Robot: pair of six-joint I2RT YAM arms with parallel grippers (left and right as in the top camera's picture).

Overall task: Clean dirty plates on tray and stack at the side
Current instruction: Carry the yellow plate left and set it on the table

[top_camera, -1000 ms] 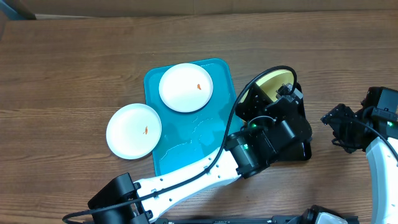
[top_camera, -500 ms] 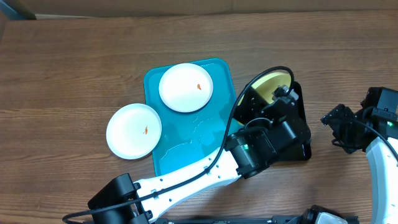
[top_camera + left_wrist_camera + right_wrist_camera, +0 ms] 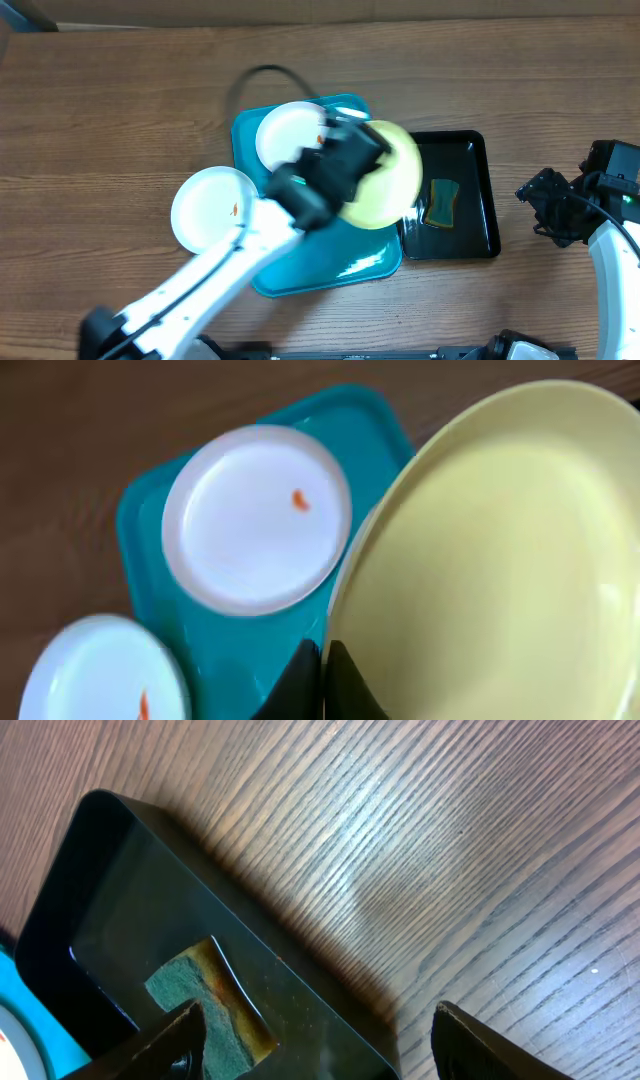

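My left gripper (image 3: 352, 158) is shut on the rim of the pale yellow plate (image 3: 382, 178) and holds it tilted above the right side of the turquoise tray (image 3: 330, 260). In the left wrist view the shut fingers (image 3: 322, 678) pinch the yellow plate's (image 3: 490, 560) edge. A white plate (image 3: 288, 138) with an orange smear lies on the tray's far end. A second smeared white plate (image 3: 212, 208) lies on the table against the tray's left edge. My right gripper (image 3: 537, 205) is open and empty, right of the black tray.
A glossy black tray (image 3: 470, 225) right of the turquoise tray holds a green-and-yellow sponge (image 3: 440, 202). The right wrist view shows the sponge (image 3: 205, 1005) and the black tray's rim (image 3: 290, 935). A cardboard edge runs along the table's far side.
My left arm has swung left from over the black tray, carrying the yellow plate to above the turquoise tray. The sponge is now uncovered. The right arm has not moved.
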